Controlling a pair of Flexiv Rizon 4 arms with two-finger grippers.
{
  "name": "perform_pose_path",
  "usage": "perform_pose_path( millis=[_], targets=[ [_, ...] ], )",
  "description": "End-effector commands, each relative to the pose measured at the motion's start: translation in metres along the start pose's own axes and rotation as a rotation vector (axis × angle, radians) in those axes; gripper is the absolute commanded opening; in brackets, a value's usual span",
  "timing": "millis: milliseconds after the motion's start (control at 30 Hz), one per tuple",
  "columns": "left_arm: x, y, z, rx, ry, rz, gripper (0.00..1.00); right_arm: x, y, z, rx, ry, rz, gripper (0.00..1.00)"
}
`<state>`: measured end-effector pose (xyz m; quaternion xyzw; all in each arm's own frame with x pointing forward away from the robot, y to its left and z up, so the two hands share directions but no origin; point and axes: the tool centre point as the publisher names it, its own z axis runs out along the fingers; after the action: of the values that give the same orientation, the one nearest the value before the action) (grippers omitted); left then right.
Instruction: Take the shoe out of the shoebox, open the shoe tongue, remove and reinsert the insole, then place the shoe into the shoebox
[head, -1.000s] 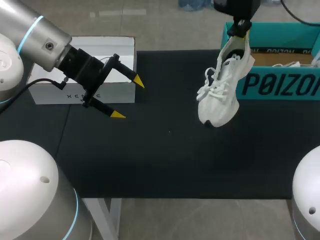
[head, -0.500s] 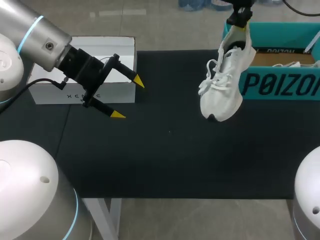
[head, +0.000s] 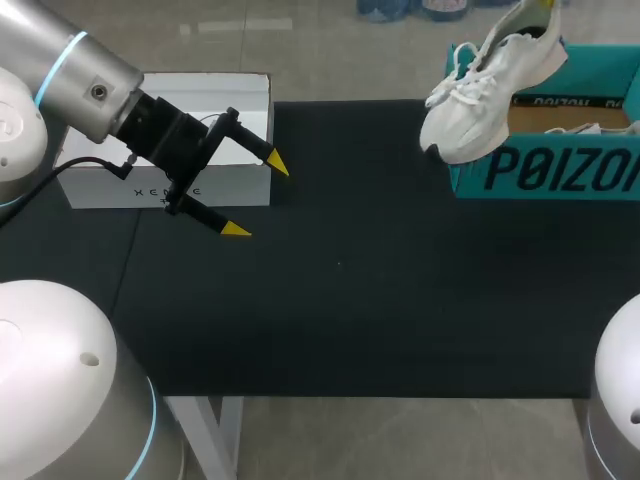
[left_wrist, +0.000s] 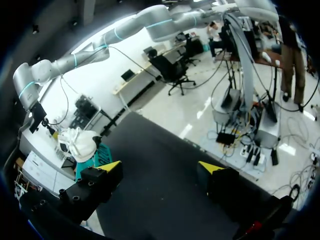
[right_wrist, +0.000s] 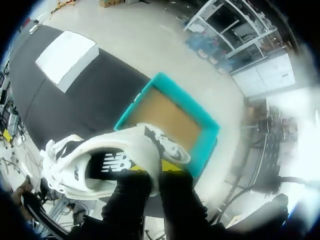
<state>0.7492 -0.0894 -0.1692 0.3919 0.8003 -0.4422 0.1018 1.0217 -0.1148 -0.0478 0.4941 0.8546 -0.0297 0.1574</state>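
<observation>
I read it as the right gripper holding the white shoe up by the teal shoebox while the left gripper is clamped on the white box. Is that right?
Not quite. The left gripper is open and holds nothing: the left wrist view shows only black mat between its spread fingers, not the white box. The rest stands: the right gripper is shut on the white shoe, held up by the teal shoebox.

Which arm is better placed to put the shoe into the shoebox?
The right arm. Its end effector is shut on the shoe, held in the air at the shoebox's near corner. The left end effector is open and empty, far across the table beside the white box.
</observation>
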Motion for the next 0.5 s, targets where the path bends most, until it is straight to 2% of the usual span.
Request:
perform_pose_path(
  millis=[33, 200, 300, 333, 500],
  targets=[
    [0.0, 0.0, 0.0, -0.002, 0.003, 0.0, 1.0, -0.033, 0.004, 0.024, 0.04, 0.092, 0.234, 0.0],
    [0.0, 0.0, 0.0, -0.002, 0.003, 0.0, 1.0, -0.054, 0.007, 0.046, 0.051, 0.137, 0.423, 0.0],
    [0.0, 0.0, 0.0, -0.002, 0.003, 0.0, 1.0, -0.065, 0.005, 0.052, 0.023, 0.174, 0.558, 0.0],
    [0.0, 0.0, 0.0, -0.002, 0.003, 0.0, 1.0, -0.066, 0.005, 0.051, -0.006, 0.173, 0.544, 0.0],
    [0.0, 0.0, 0.0, -0.002, 0.003, 0.0, 1.0, -0.066, 0.005, 0.051, -0.006, 0.173, 0.544, 0.0]
  ],
)
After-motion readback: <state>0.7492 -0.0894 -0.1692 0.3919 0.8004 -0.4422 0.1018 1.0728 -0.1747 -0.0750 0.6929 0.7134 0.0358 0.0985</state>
